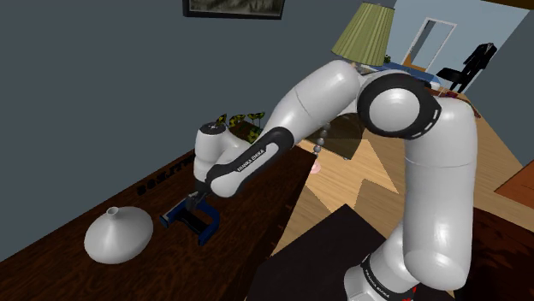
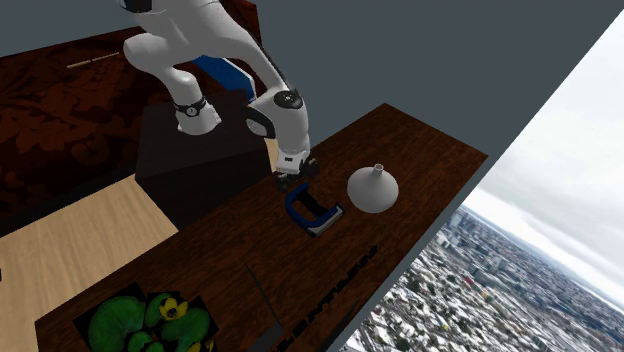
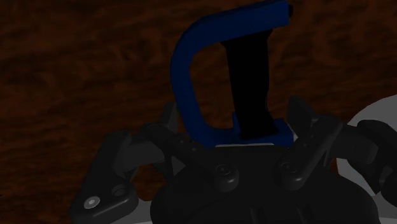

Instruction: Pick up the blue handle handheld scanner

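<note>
The handheld scanner (image 1: 192, 221) has a blue curved handle and a black body, and it lies on the dark wooden table (image 1: 248, 214). In the second exterior view the scanner (image 2: 314, 212) lies just beside the arm's hand. My gripper (image 1: 202, 202) is lowered right over it. In the wrist view my gripper (image 3: 236, 124) is open, and its fingertips (image 3: 304, 116) stand on either side of the scanner's (image 3: 191, 76) lower end, close to it. I see no clasp on it.
A pale grey vase (image 1: 118, 234) with a wide base stands on the table close to the scanner, also visible as the vase (image 2: 373, 188). A green plant (image 2: 150, 320) sits at the table's far end. The table edge drops to a wooden floor (image 1: 342, 184).
</note>
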Motion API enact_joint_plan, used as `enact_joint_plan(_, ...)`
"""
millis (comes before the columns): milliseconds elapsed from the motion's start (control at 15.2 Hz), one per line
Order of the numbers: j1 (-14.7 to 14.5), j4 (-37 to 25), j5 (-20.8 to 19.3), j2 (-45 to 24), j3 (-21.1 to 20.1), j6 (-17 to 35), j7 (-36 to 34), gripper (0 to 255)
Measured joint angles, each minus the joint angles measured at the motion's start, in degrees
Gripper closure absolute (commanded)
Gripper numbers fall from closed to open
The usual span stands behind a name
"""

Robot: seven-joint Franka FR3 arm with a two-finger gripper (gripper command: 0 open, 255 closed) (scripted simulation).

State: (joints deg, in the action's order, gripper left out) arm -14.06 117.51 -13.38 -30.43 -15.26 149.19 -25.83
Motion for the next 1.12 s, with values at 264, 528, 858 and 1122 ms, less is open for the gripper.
enact_joint_plan(264, -3.57, -8.32, -2.07, -8.6, 1.77, -0.36, -1.95, 0)
enact_joint_plan(528, -5.52, -12.16, -3.11, -13.67, 2.89, 0.68, -3.06, 0)
enact_joint_plan(858, -6.3, -13.95, -3.76, -17.14, 3.8, 2.41, -3.49, 0)
enact_joint_plan(1122, -6.37, -14.27, -3.84, -17.65, 3.88, 2.63, -3.48, 255)
